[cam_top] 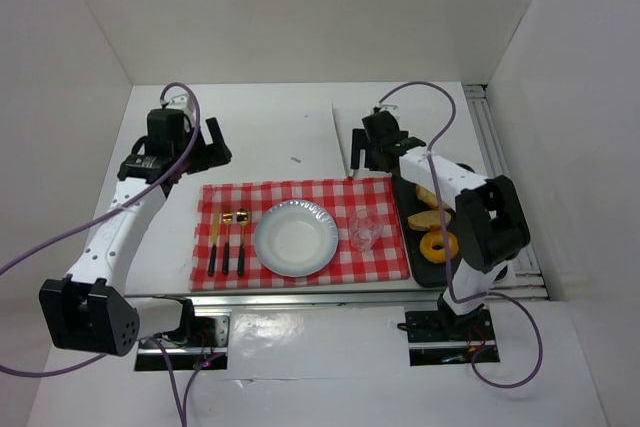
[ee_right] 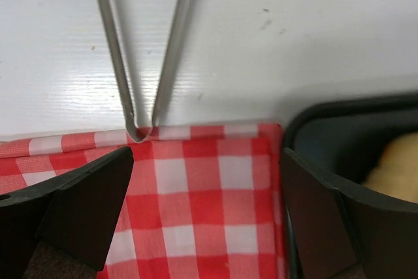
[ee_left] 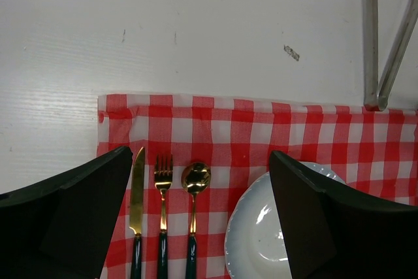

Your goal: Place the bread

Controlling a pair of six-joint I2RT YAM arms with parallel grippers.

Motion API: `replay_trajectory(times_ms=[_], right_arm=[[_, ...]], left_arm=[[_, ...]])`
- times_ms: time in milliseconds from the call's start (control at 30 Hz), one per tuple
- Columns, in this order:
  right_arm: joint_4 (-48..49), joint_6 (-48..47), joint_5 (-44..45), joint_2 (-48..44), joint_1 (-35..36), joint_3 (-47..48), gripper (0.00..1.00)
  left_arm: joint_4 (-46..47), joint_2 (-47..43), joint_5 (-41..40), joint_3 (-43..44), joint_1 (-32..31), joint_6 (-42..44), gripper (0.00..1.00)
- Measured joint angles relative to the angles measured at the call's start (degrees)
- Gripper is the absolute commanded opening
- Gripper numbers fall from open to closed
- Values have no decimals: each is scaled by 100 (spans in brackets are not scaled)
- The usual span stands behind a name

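**Right gripper** (ee_right: pixel 204 168): jaws spread wide and holding nothing. It hangs over the far right corner of the checked cloth (ee_right: pixel 196 200).

**Tongs** (ee_right: pixel 145 63): metal, lying flat on the white table (ee_right: pixel 294 37). The hinged end touches the cloth's far edge just ahead of the right gripper, and the arms fan away from it. Nothing grips them.

**Tray** (ee_right: pixel 339 119): black, just beside the cloth's right edge.

**Bread** (cam_top: pixel 428 219): several pieces, one of them ring-shaped (cam_top: pixel 438 245), all still inside the tray.

**Plate** (cam_top: pixel 295 237): pale, mid-cloth, bare.

**Glass** (cam_top: pixel 363 230): clear, to the right of the plate.

**Knife** (ee_left: pixel 137 207), **fork** (ee_left: pixel 162 200), **spoon** (ee_left: pixel 194 187): gold heads with dark handles, side by side to the left of the plate.

**Left gripper** (ee_left: pixel 201 161): jaws apart and holding nothing, above the cloth's far left part.

**Progress:** judged to be at the outset, since no bread has left the tray. Everything remains to be done: probably taking up the tongs, lifting a piece, and setting it down, most likely on the plate.
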Motion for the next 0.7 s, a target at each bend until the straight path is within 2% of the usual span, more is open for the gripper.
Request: replay_trajectory(times_ms=[333, 700], right_arm=[[717, -435, -953, 1156, 0, 570, 100], [898, -527, -802, 2356, 74, 1613, 100]], left_arm=[[-92, 98, 160, 2, 0, -22, 99], [-87, 101, 203, -46, 0, -120, 99]])
